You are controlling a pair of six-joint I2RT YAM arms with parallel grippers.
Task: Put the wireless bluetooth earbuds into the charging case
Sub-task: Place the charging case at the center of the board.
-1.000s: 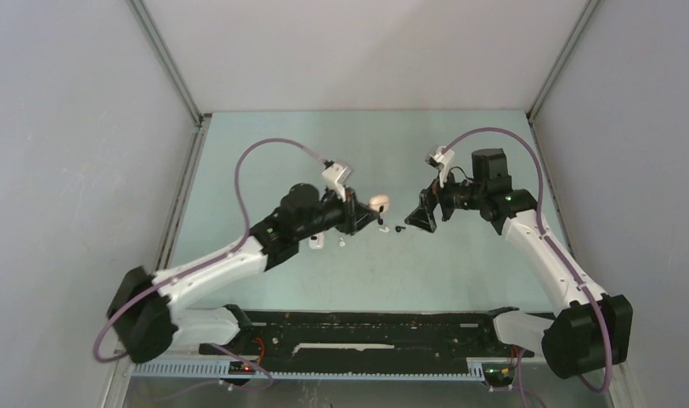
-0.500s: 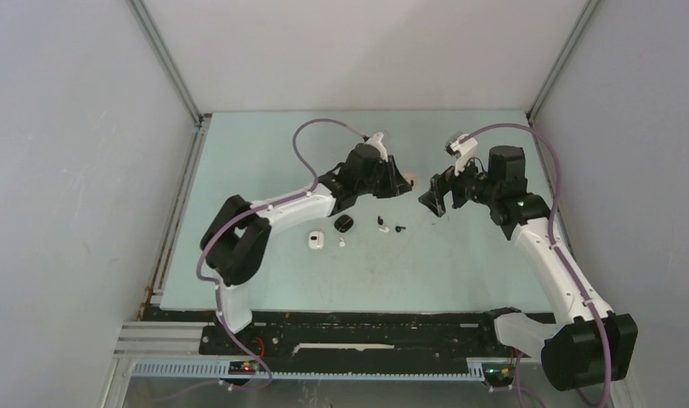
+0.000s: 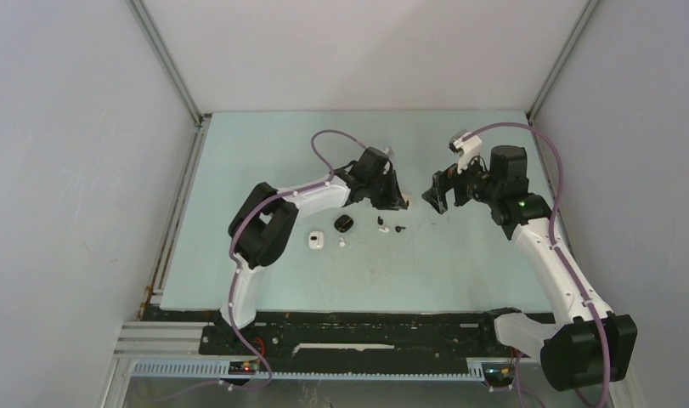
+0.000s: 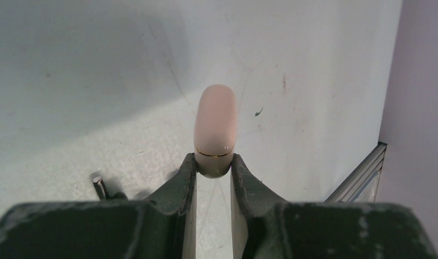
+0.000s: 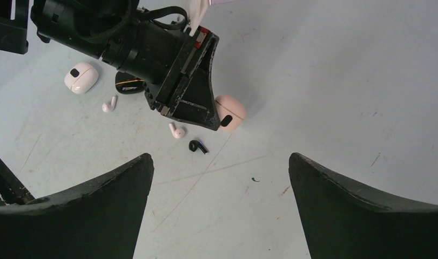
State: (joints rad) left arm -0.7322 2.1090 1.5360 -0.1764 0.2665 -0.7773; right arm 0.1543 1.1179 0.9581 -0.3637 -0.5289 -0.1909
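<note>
Left wrist view: left gripper (image 4: 214,167) clamps the beige case (image 4: 215,129), right gripper (image 5: 219,157) gapes empty; case-presenting step, next probably needing its lid opened for the earbuds (image 5: 177,131).

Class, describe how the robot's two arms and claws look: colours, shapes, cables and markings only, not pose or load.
The left arm and right arm have white links and black joint housings. A purple cable runs along each, looping free near the wrist. The right arm carries a small green light. The left claw and right claw have dark wedge-shaped fingers, the left's scuffed.
</note>
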